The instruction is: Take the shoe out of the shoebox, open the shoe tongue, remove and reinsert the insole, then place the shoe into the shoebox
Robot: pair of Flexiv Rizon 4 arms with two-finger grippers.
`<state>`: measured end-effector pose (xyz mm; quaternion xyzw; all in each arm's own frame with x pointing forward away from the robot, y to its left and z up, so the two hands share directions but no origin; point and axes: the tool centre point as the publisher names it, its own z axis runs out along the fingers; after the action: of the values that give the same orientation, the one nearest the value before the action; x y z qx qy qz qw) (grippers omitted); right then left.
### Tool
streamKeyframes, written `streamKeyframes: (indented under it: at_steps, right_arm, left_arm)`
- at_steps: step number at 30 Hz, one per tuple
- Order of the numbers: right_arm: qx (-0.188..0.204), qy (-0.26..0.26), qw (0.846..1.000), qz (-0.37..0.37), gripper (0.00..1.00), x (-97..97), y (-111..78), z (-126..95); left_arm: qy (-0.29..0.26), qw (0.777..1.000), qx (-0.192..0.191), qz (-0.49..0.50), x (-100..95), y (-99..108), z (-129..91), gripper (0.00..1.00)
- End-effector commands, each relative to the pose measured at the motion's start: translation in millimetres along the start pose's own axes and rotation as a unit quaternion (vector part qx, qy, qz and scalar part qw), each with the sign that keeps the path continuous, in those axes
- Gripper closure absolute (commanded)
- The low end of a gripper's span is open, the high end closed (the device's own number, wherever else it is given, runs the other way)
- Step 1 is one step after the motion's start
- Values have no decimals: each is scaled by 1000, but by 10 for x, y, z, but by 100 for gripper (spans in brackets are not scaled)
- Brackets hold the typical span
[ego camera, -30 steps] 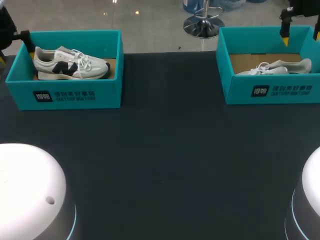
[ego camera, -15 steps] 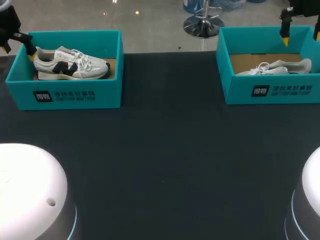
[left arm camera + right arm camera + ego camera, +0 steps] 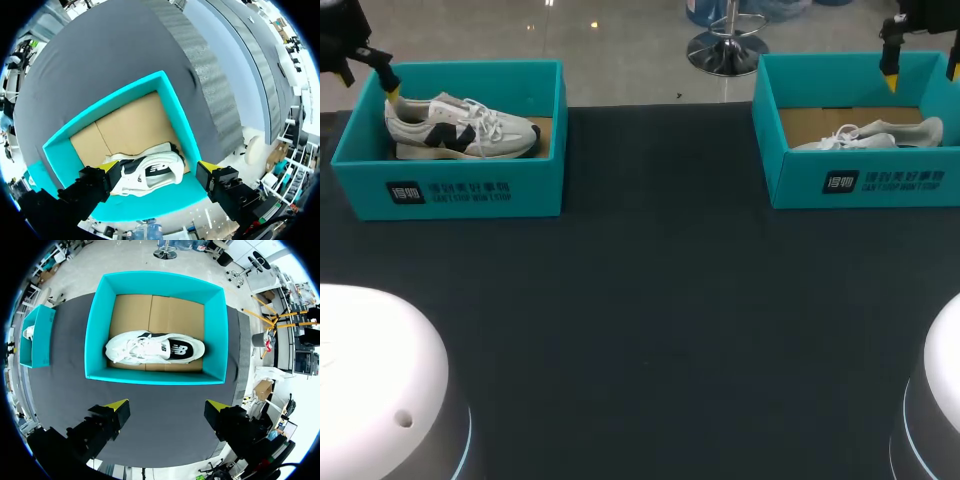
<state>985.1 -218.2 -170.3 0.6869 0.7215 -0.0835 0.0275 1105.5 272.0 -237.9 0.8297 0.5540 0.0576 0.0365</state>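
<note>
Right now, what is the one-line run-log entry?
left fingers open, above left end of left box holding left shoe | right fingers open, above right box holding right shoe | no shoe out yet

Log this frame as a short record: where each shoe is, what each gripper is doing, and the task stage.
left shoe: white with dark side patch, inside the teal left shoebox
left gripper: open, moving above the heel end of the left shoe, not clamped
right shoe: white, inside the teal right shoebox
right gripper: open, above the right shoebox, clear of the shoe
stage: neither shoe taken out yet
</note>
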Motion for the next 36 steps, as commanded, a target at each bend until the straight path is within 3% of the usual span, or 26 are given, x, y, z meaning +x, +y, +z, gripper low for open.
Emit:
streamKeyframes:
  at_steps: [1,11,27,36]
  right_arm:
    - [0,0,1000,0,0,-2,0,1]
    - [0,0,1000,0,0,-2,0,1]
    - [0,0,1000,0,0,-2,0,1]
    - [0,0,1000,0,0,-2,0,1]
  left_arm:
    - [0,998,12,-54,6,55,79,0]
    - [-8,990,31,-141,148,204,328,0]
    - [-12,985,58,-162,270,603,737,0]
    - [-15,984,74,-162,329,638,911,0]
